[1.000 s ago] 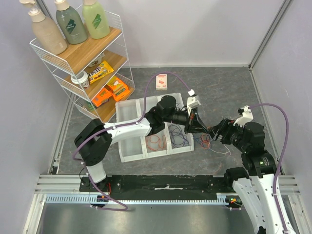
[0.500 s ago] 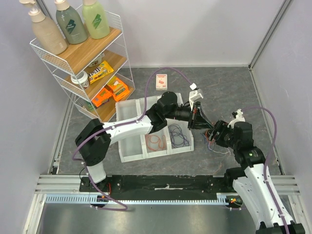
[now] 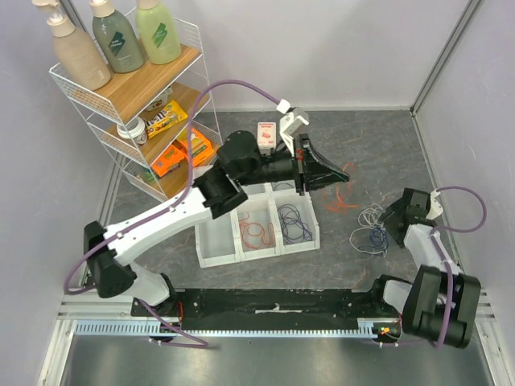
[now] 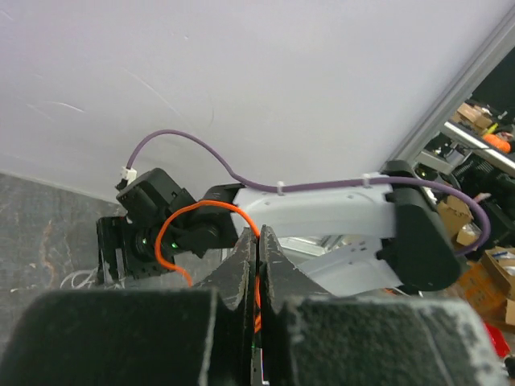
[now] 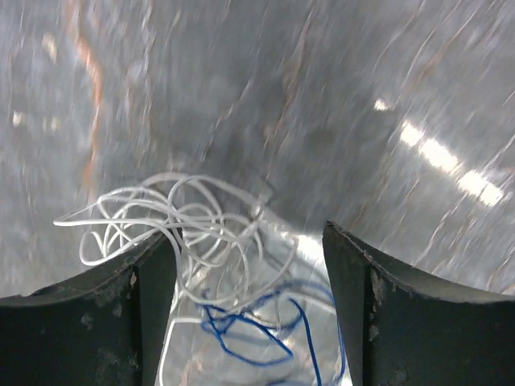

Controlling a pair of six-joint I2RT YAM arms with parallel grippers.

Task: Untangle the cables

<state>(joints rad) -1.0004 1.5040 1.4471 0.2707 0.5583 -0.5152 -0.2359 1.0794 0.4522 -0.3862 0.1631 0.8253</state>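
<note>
Pinching the orange-red cable (image 4: 195, 211) between jaws pressed flat together, your left gripper (image 3: 344, 173) holds it up off the table (image 3: 378, 153). In the overhead view the loose loops trail from the tips toward 6 o'clock and look clear of the other strands, though thin wire is hard to judge there.

Your right gripper (image 5: 248, 241) stands spread wide and holds nothing. The white cable (image 5: 181, 221) sits bunched between its fingers and spills out toward 9 o'clock in the wrist view, with the blue cable (image 5: 253, 334) crossing beneath it at 6 o'clock. That heap has no real long axis; it is a knot of loops. Seen from above it lies at 4 o'clock from the left tips, well apart, and right at the right gripper, so the right arm is much the nearer one.

The sorting tray (image 3: 217, 257) lies at 8 o'clock from the left tips, which I judge is where the orange strand goes next.
</note>
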